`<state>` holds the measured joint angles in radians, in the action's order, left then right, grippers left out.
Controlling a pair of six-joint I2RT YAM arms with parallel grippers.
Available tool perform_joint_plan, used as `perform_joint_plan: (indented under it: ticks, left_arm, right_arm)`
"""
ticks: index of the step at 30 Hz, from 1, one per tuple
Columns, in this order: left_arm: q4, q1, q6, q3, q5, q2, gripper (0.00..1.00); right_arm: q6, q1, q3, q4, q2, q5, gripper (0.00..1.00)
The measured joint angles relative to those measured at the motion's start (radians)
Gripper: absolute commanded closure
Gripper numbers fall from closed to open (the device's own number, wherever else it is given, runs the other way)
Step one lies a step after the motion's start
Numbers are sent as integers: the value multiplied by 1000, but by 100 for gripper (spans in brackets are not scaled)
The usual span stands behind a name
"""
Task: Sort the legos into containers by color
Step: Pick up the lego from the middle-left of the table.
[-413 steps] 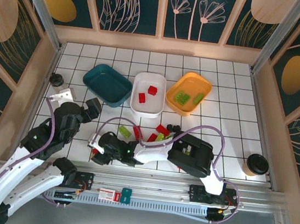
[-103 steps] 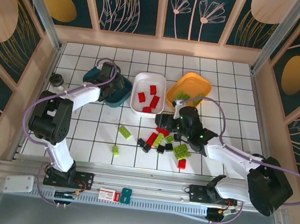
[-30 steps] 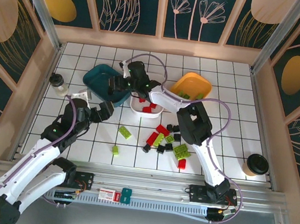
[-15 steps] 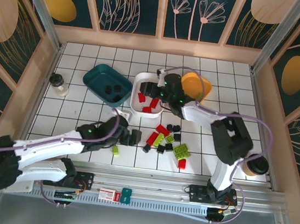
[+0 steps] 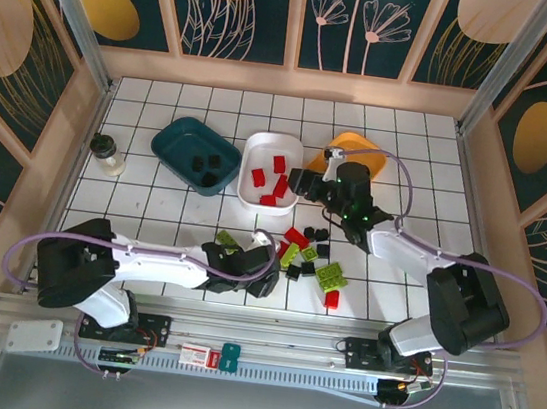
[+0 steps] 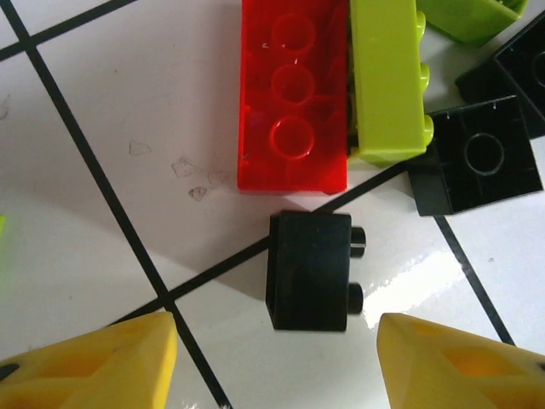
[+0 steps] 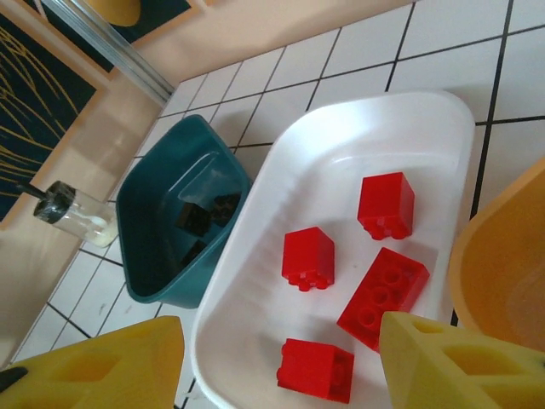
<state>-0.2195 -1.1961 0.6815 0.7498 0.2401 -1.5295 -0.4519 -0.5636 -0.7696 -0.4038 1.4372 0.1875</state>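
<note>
My left gripper (image 6: pixel 272 366) is open and low over the floor at the left edge of the loose pile (image 5: pixel 312 260). A black lego (image 6: pixel 311 271) lies on its side just ahead of its yellow fingertips (image 6: pixel 89 366), beside a red lego (image 6: pixel 294 94) and a lime one (image 6: pixel 387 81). My right gripper (image 7: pixel 277 368) hangs open over the right side of the white tub (image 7: pixel 255 281), which holds several red legos (image 7: pixel 308 256). The teal tub (image 7: pixel 140 204) holds black legos (image 7: pixel 194 217). The orange tub (image 5: pixel 347 144) is partly hidden behind the right arm.
A small black-lidded jar (image 5: pixel 109 155) stands left of the teal tub (image 5: pixel 167 135). A red-and-white card (image 5: pixel 195 355) lies on the front rail. More red, lime and black bricks lie scattered right of the left gripper (image 5: pixel 266 259). Wooden walls close in the tiled floor.
The left arm has stretched further right, bringing its gripper up to the pile. The right arm has swung higher and to the right, its gripper now at the white tub's right side.
</note>
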Motion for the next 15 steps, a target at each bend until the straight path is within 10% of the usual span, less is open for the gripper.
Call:
perform_joint_plan:
  ticks: [15]
  left_arm:
    - [37, 0, -50, 53, 10, -77, 78]
  right_arm:
    - [-4, -1, 133, 17, -259, -32, 36]
